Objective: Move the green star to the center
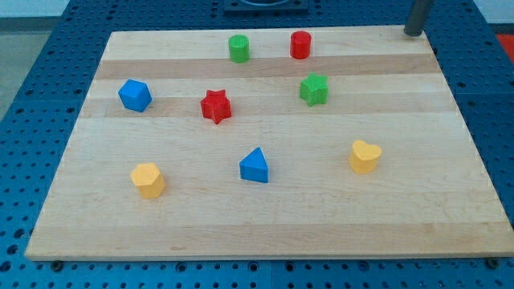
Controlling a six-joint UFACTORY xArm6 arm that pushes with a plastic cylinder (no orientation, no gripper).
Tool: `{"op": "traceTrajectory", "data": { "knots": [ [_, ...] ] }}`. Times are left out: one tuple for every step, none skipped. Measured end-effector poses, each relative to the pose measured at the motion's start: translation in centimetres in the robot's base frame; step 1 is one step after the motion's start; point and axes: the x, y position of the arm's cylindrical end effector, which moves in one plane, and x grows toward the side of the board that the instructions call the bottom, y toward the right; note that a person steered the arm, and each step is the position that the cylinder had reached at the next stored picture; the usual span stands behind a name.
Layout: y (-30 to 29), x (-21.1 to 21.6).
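green star (314, 89): sits flat on the desk (265, 225), right of the view's middle, upper half; no long axis, and which way its arms point cannot be told.
tool (414, 33): a plain rod, nothing to open or close, holding nothing; its end rests at the desk's top right corner, well apart from the star, up and to the view's right.
red star (215, 106): left of the green star, apart.
green cylinder (238, 48), red cylinder (300, 45): near the top edge.
blue cube (135, 95): far left.
blue triangle (254, 166): lower middle.
yellow blocks (148, 180), (365, 156): lower left, lower right.
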Motion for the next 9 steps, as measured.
{"op": "traceTrajectory", "data": {
  "knots": [
    [0.0, 0.0],
    [0.0, 0.0],
    [-0.1, 0.0],
    [-0.2, 0.0],
    [-0.2, 0.0],
    [-0.2, 0.0],
    [-0.4, 0.0],
    [-0.5, 0.0],
    [-3.4, 0.0]
  ]
}}
